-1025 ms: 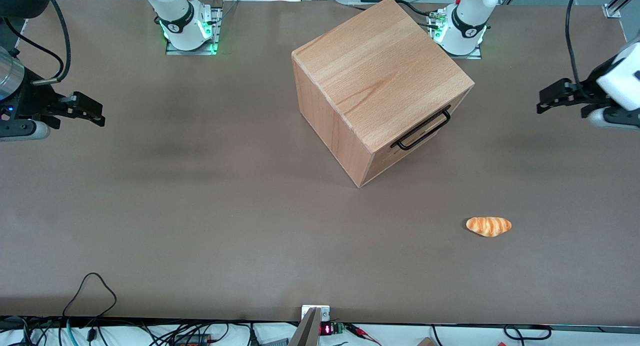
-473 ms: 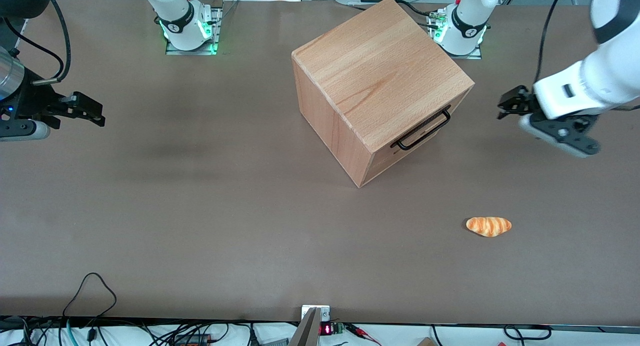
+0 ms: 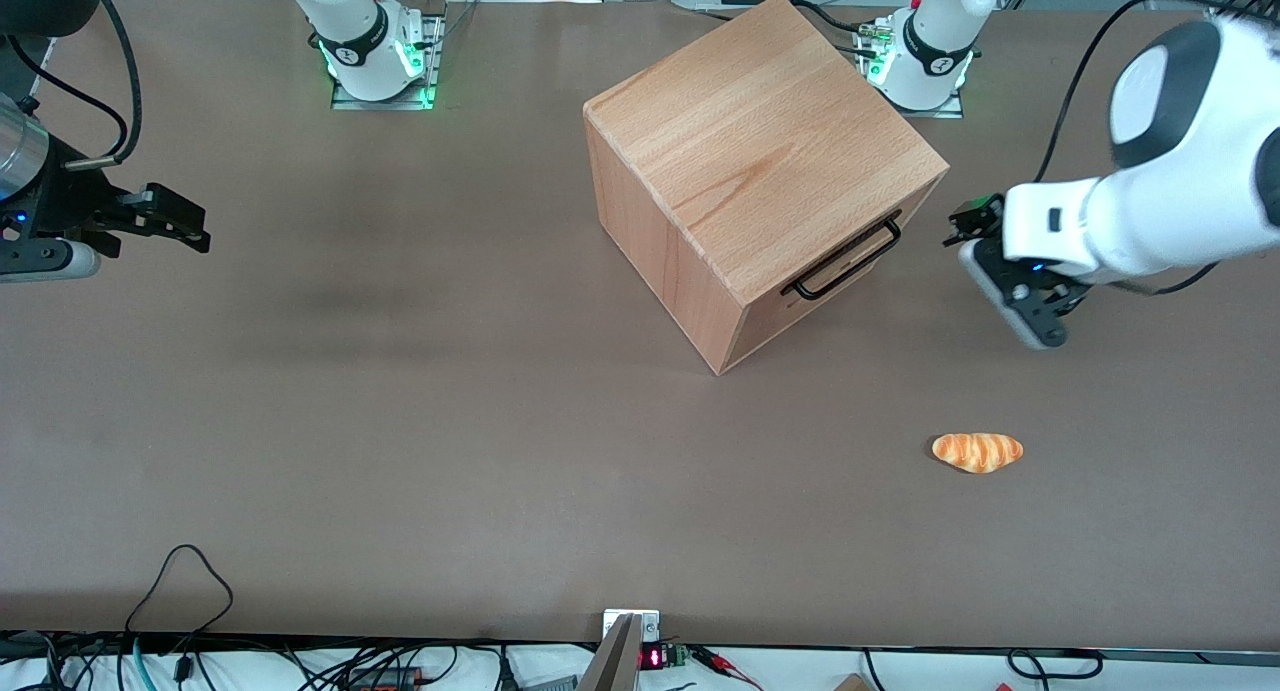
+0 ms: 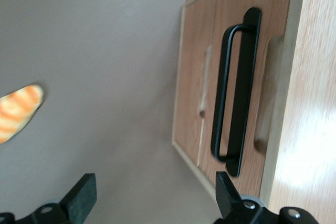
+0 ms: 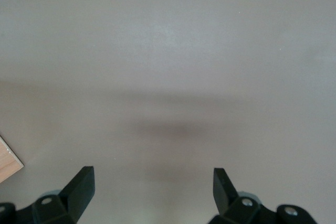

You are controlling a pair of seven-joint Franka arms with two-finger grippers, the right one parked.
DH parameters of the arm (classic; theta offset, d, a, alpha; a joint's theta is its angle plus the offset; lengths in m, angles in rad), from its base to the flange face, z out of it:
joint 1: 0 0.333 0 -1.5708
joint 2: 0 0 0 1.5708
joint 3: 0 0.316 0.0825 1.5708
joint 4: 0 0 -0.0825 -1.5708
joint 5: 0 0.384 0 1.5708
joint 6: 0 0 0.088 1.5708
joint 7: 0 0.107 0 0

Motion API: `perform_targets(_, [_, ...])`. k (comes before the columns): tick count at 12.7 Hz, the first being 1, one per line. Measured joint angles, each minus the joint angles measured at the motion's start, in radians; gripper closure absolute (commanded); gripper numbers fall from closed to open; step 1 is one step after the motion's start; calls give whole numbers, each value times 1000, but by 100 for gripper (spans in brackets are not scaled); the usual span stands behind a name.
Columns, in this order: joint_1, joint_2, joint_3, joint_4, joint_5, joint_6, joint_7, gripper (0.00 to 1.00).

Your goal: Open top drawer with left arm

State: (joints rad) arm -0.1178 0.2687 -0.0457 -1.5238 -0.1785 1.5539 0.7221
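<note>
One gripper (image 3: 968,226) (fingers spread) above brown table (image 3: 400,421), near top drawer (image 3: 835,271).

It was a robotics lab. A wide brown matte tabletop (image 3: 400,421) carried white robot arm bases with green status lights (image 3: 375,61), bolted on metal plates at its edge farthest from the front camera. Loose black cables (image 3: 180,581) and a small red digital readout (image 3: 652,657) lined the nearest edge. The left arm's black two-finger gripper (image 3: 965,223) hung above the table, fingers spread.
</note>
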Motion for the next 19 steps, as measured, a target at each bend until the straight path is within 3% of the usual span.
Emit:
perform_targets(12, [-56, 149, -13, 1, -97, 29, 92, 0])
perform_targets(19, [-70, 179, -16, 1, -100, 32, 102, 0])
